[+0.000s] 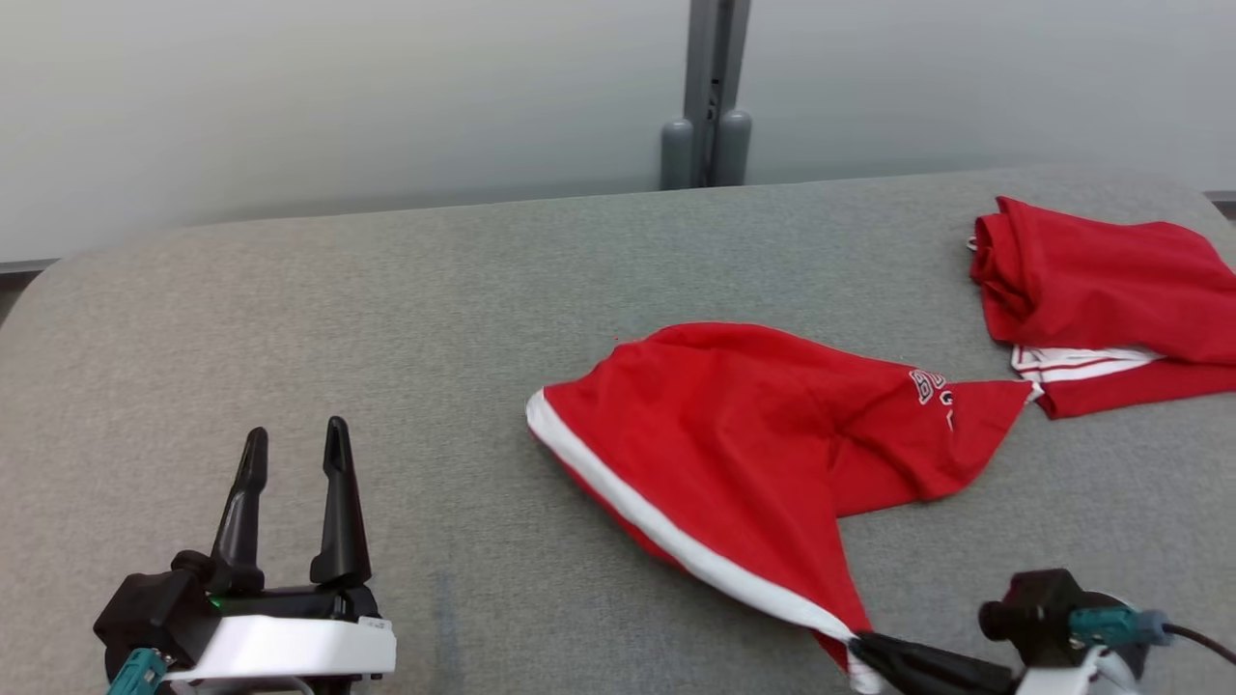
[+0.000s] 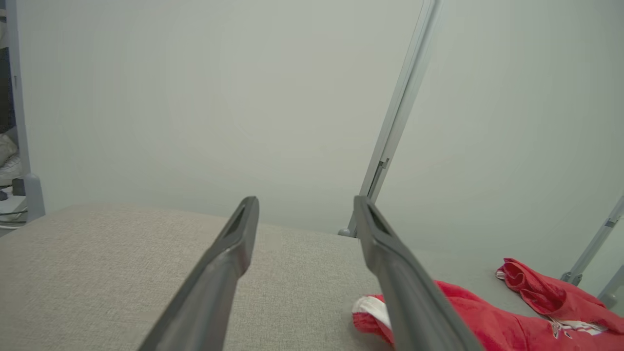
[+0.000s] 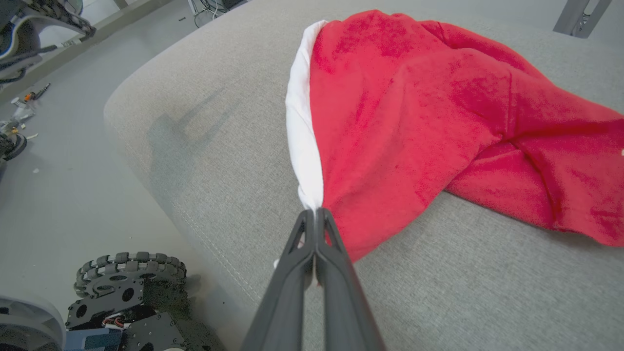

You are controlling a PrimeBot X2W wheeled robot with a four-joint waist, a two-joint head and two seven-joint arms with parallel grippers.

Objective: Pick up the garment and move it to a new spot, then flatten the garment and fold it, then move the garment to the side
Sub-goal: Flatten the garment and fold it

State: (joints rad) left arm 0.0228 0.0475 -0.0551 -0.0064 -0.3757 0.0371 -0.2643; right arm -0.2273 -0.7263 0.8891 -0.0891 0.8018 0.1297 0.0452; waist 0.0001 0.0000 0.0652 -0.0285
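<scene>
Right wrist view: the crumpled red cloth garment [image 3: 429, 107] with white hem is being pinched at its near corner by the closed right gripper [image 3: 316, 212], low by the grey fabric counter [image 3: 204, 146] edge. Folding is being left undone, I reckon. Meanwhile the left gripper [image 1: 294, 454] is being held open, level, well apart.

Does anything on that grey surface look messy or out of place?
The red garment lies rumpled, not flat, its white-edged corner pinched in the right gripper. A second red garment sits folded at the far right of the surface. Nothing looks spilled or torn.
</scene>
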